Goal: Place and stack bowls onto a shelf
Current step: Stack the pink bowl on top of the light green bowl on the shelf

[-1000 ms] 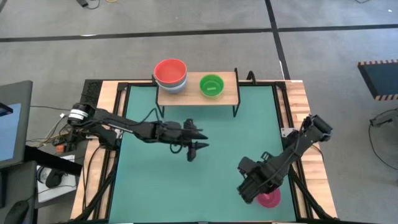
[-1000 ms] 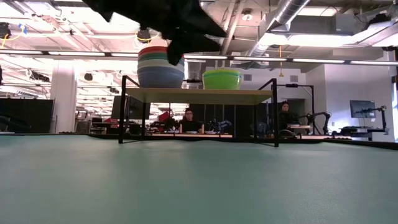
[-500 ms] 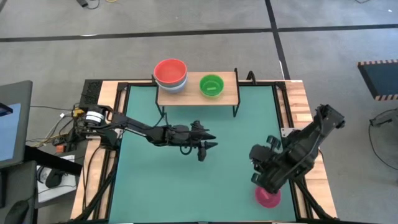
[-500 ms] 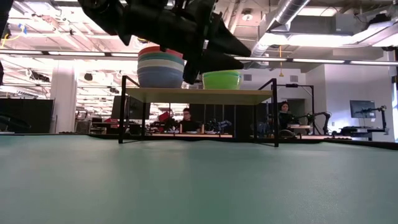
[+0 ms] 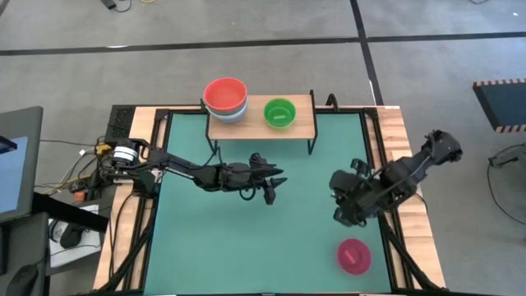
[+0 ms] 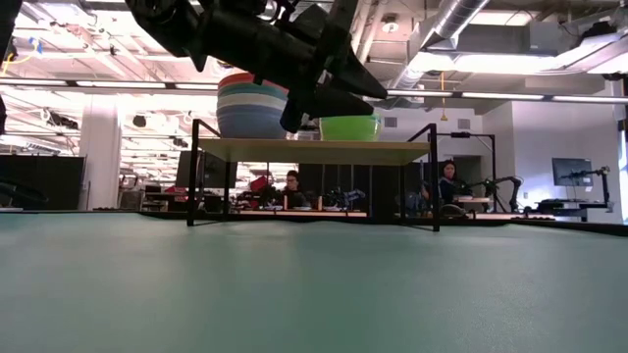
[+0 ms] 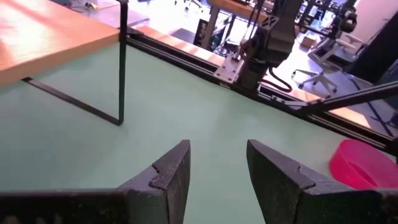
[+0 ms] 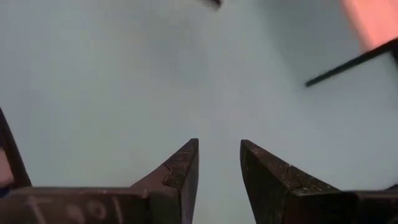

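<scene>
Right gripper (image 5: 343, 215), fingers apart and empty, hovers just far of the magenta bowl (image 5: 354, 256), which lies upright on the mat at near right. Left gripper (image 5: 273, 184), also spread, hangs mid-table, well apart from it; the right arm is nearer. Shelf (image 5: 300, 125) stands far.

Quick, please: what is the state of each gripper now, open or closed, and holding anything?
Left gripper: open, holding nothing.
Right gripper: open, holding nothing.

left tool (image 5: 274, 182) parted mid-table, right tool (image 5: 341, 215) parted, empty
</scene>
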Controlling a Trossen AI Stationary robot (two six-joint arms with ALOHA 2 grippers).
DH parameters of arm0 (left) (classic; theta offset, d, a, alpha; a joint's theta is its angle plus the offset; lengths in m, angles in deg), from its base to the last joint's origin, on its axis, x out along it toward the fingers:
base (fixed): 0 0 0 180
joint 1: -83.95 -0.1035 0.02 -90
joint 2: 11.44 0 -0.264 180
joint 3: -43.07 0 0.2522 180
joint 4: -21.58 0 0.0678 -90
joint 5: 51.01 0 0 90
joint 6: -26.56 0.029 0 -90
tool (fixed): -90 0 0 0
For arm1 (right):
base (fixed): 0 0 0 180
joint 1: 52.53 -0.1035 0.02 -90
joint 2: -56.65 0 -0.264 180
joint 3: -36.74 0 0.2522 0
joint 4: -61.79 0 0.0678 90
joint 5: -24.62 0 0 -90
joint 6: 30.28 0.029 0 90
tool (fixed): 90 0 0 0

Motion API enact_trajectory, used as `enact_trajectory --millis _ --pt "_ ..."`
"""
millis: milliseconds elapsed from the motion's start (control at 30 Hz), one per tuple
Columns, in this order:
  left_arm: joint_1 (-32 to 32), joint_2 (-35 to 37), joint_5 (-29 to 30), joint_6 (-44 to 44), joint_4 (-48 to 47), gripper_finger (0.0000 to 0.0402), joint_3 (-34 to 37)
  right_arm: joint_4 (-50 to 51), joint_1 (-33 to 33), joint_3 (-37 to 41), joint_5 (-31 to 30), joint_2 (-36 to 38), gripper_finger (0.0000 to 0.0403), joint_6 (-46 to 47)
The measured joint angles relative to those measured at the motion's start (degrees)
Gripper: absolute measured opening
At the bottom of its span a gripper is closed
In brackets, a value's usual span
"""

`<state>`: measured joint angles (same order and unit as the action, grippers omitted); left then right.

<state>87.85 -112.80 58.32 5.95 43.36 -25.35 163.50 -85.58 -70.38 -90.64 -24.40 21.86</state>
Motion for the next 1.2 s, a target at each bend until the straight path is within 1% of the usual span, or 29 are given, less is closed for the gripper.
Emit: enact_trajectory --millis 67,167,333,400,500,600,700,767,967,1200 --pt "0.0 0.0 0.0 0.62 -0.08 0.0141 0.0 -0.35 0.05 4.0 2.0 1.37 0.0142 -0.39" --pt "0.0 0.0 0.07 1.78 -0.04 0.0141 0.0 -3.4 0.74 12.61 6.03 5.25 0.0141 -0.32" --pt "0.0 0.0 1.41 3.92 -0.09 0.0141 0.0 -16.66 3.05 26.9 10.12 12.99 0.0142 1.14" --pt "0.0 0.0 1.49 4.34 -0.2 0.0141 0.0 -19.97 4.22 31.27 10.97 15.95 0.0147 1.8" --pt "0.0 0.0 0.92 4.49 -0.54 0.0141 0.0 -22.55 6.58 35.59 11.99 18.68 0.0167 1.98" --pt "0.46 0.01 -1.13 4.2 -1.08 0.0141 -0.03 -23.52 9.21 37.39 13.14 20.2 0.0194 1.62" --pt "0.92 0.02 -1.09 4.18 -3.76 0.0141 -0.07 -24.21 11.96 37.35 13.42 20.14 0.0215 1.29" --pt "0.9 0.02 -1.1 5.17 -5.22 0.0141 -0.07 -24.83 13.39 37.34 13.59 20.01 0.0222 0.44" --pt "0.51 0.04 -1.26 5.9 -6.25 0.0141 -0.07 -26.28 14.78 37.33 15.17 19.89 0.0218 0.59" --pt "-0.42 0.04 -5.43 3.87 -6.07 0.0141 -0.07 -22.21 14.74 37.33 15.92 19.87 0.0212 1.36"
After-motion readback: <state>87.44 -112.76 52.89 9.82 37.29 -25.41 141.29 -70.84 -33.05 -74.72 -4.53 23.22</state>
